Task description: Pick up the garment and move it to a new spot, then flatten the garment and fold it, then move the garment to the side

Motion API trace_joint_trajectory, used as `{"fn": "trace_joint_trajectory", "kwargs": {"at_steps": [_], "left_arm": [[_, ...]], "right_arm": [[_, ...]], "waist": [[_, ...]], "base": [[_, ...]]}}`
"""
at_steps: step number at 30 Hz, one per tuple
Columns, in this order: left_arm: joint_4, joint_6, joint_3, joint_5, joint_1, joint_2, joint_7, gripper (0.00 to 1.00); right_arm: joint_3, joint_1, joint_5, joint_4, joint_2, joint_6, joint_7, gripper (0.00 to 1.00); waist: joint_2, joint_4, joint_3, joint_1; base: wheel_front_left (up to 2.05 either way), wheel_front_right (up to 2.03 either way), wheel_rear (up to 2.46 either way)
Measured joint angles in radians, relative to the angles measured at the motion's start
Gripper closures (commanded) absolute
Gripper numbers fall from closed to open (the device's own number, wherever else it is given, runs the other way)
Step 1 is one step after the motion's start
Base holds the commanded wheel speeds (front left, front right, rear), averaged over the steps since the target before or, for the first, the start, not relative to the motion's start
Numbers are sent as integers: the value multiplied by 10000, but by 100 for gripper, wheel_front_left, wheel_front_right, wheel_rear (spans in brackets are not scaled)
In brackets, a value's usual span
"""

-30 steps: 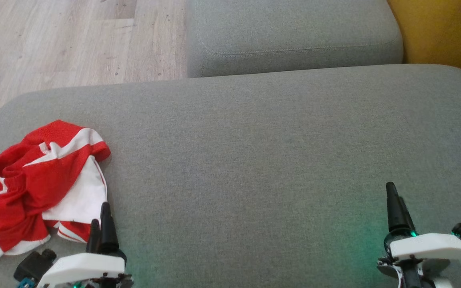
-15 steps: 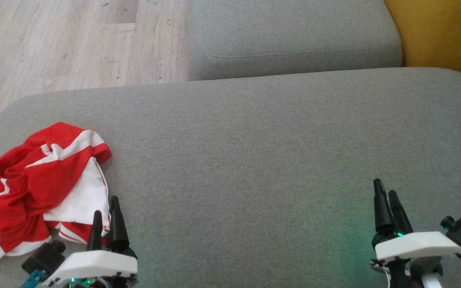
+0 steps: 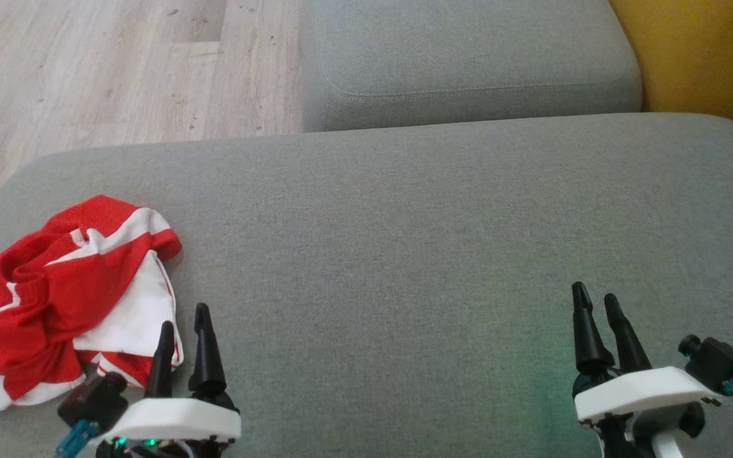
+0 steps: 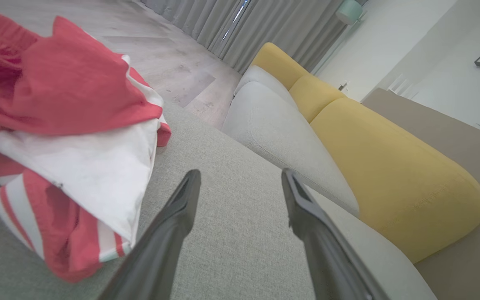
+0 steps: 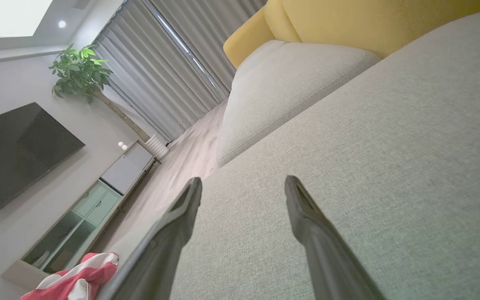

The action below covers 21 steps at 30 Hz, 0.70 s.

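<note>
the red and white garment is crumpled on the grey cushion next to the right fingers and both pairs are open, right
Not quite: the garment lies crumpled on the grey cushion next to the left fingers, not the right fingers, as the head view shows. Both pairs are open.

The right gripper has its two dark fingers spread wide with nothing between them, low over a grey cushion; whether they touch it is hard to say. The red and white garment lies crumpled at the lower left corner, cut off by the edge, well apart from the fingers. Past the cushion are a second cushion, a yellow backrest, wood floor, grey curtains, a plant, a TV and a cabinet.
</note>
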Motion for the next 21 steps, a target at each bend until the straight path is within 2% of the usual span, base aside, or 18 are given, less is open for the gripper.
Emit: {"fn": "trace_joint_trajectory", "kwargs": {"at_steps": [15,21], "left_arm": [[-169,136,-449,1703,13,8,-437,0],[-232,401,-535,2500,12,12,-596,0]], "right_arm": [[194,0,-1850,-151,-6,0,-431,0],[270,0,-2631,-150,-8,0,-604,0]], "waist": [[0,83,-41,0],[0,109,-63,0]], "base": [[0,0,0],[0,0,0]]}}
